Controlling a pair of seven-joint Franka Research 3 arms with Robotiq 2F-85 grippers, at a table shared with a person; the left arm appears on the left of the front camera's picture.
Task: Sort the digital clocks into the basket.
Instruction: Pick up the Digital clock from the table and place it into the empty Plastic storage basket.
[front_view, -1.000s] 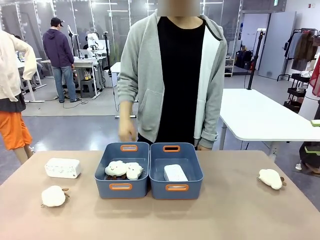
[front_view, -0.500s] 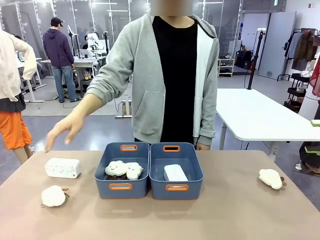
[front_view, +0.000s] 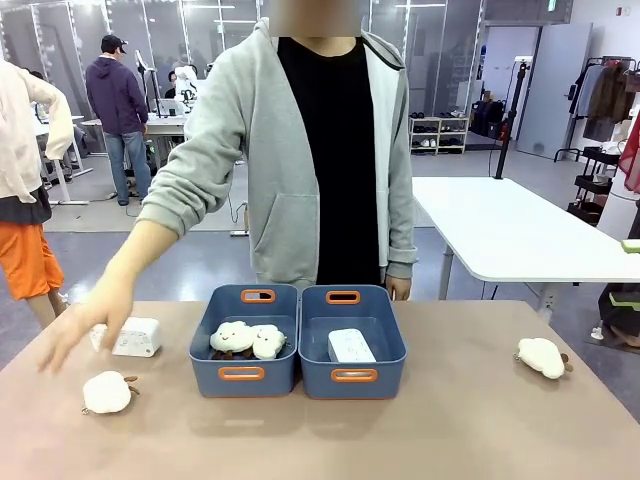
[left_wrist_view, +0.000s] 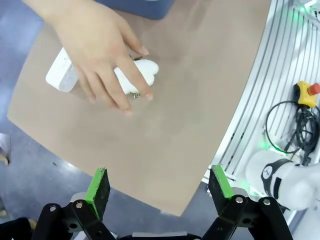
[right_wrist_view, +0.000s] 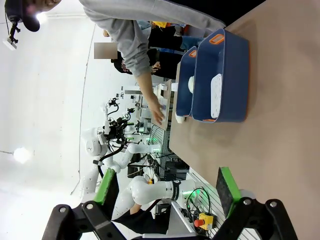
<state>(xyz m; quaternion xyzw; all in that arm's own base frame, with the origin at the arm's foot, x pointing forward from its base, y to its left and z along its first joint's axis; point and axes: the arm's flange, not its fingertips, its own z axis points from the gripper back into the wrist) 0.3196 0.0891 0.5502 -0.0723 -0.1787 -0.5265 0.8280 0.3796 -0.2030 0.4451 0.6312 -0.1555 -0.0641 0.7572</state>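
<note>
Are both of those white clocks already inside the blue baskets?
No, one digital clock lies in the right basket, but the other digital clock sits out on the table.

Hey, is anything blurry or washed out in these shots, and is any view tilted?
Front view: the person's reaching hand is smeared by motion, while the blue baskets and table are sharp under even light. Left wrist view: the hand is only slightly soft, casting a faint shadow. Right wrist view: rolled sideways, its left side washed out to white.
</note>
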